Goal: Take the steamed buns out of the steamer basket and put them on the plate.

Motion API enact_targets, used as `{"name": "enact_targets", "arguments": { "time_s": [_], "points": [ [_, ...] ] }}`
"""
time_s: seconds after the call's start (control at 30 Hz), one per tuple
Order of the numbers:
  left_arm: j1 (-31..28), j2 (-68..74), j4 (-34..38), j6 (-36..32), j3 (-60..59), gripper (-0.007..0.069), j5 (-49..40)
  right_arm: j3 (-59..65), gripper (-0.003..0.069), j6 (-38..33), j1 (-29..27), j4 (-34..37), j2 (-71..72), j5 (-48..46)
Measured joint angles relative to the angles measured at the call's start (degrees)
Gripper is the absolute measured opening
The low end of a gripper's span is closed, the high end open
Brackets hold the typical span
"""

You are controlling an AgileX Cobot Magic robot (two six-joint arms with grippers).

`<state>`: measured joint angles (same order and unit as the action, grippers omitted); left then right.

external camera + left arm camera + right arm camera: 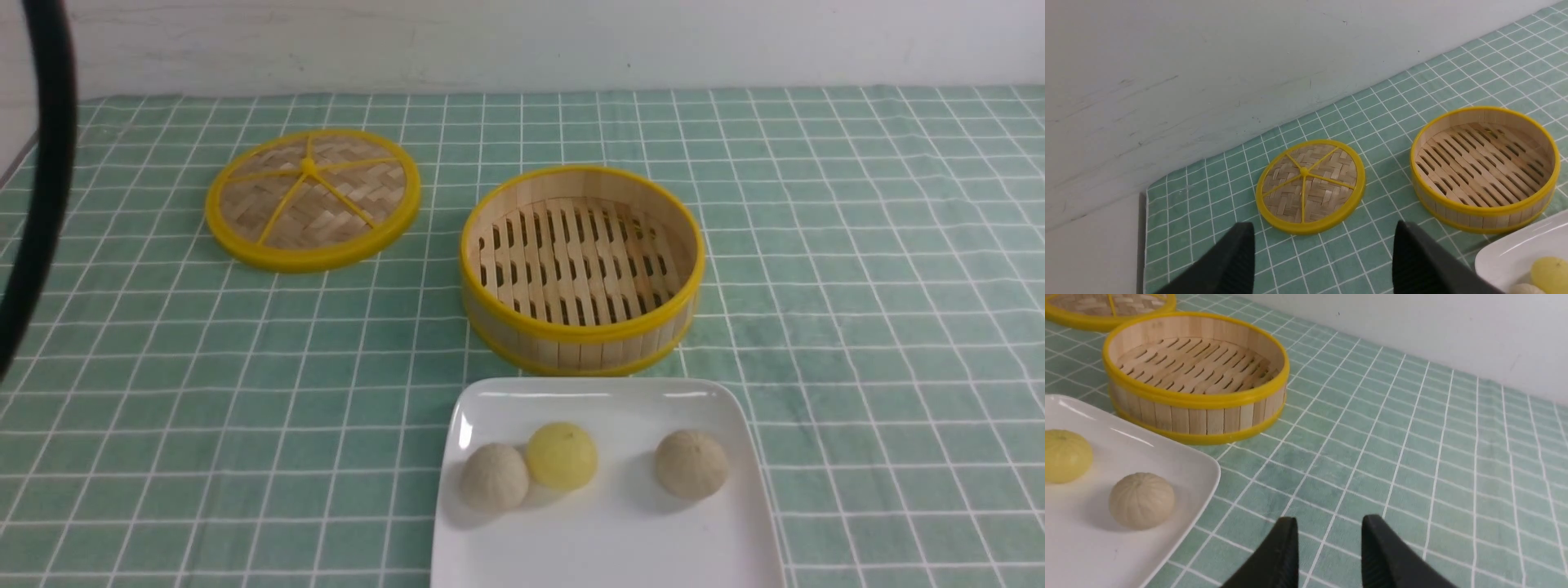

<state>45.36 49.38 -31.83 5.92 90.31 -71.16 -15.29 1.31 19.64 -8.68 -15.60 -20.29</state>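
Observation:
All three steamed buns lie on the white plate [604, 539] at the near middle of the table: a beige one [494, 476] touching the yellow one [562, 455], and another beige one [691, 463] apart to the right. The steamer basket [581, 331] stands just behind the plate with a bare slatted floor. Neither gripper shows in the front view. My left gripper [1323, 223] hangs wide open above the cloth near the lid, holding nothing. My right gripper [1329, 517] hovers over bare cloth right of the plate [1086, 547], its fingers a narrower gap apart, nothing between them.
The flat woven lid [313, 198] lies on the green checked cloth to the basket's left, further back. A black cable [41, 163] curves down the far left edge of the front view. A white wall runs along the table's back edge.

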Motion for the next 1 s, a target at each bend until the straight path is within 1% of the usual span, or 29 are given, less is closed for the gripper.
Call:
{"name": "enact_targets", "arguments": {
  "time_s": [0.2,0.33,0.57,1.0],
  "points": [
    [0.00,0.00,0.00,0.81,0.00,0.0438,0.00,4.37,0.0244,6.68,0.00,-2.96,0.00,-1.60],
    [0.00,0.00,0.00,0.92,0.00,0.0421,0.00,4.79,0.0244,8.96,0.00,-3.45,0.00,-1.86],
    [0.00,0.00,0.00,3.28,0.00,0.0404,0.00,4.84,0.0244,9.43,0.00,-3.57,0.00,-6.81],
    [0.00,0.00,0.00,3.87,0.00,0.0400,0.00,4.84,0.0244,9.48,0.00,-3.35,0.00,-7.25]
  ]
}}
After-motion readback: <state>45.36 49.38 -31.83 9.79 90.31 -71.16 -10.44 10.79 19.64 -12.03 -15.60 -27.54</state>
